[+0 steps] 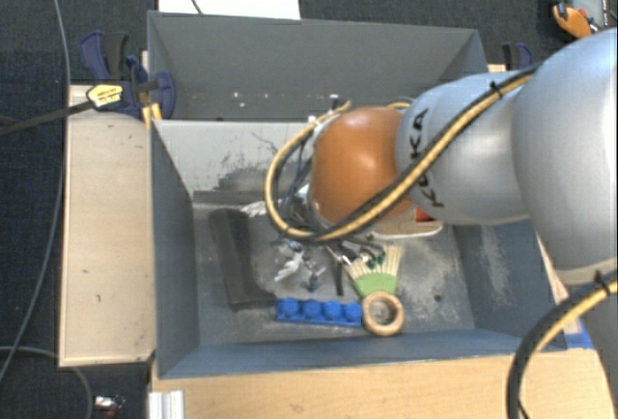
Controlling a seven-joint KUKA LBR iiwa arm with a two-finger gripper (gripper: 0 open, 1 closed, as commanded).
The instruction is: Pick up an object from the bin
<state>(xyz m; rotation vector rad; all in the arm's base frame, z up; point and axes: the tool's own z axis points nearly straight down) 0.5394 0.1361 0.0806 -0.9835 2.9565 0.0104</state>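
Over to the left of the blue studded brick (319,312), and a bit farther back in the grey bin (319,69), a flat black slab (235,258) lies lengthwise on the floor, its front end right by the brick's left end. Just behind the brick's left end sits the gripper (297,265), low over the floor and mostly hidden under the robot's orange cover (352,166), so honestly I can't tell if the claw is spread or pinched, or whether it has anything. The brick is the closest thing to it, lying flat near the front wall. Just behind the brick's right end is a green thing with pale bristles (370,285), maybe a brush. A tan ring (383,313) touches the brick's right end. Farther back and right of the brick, a white thing with red on it (417,226) peeks out from under the silver arm (502,156).
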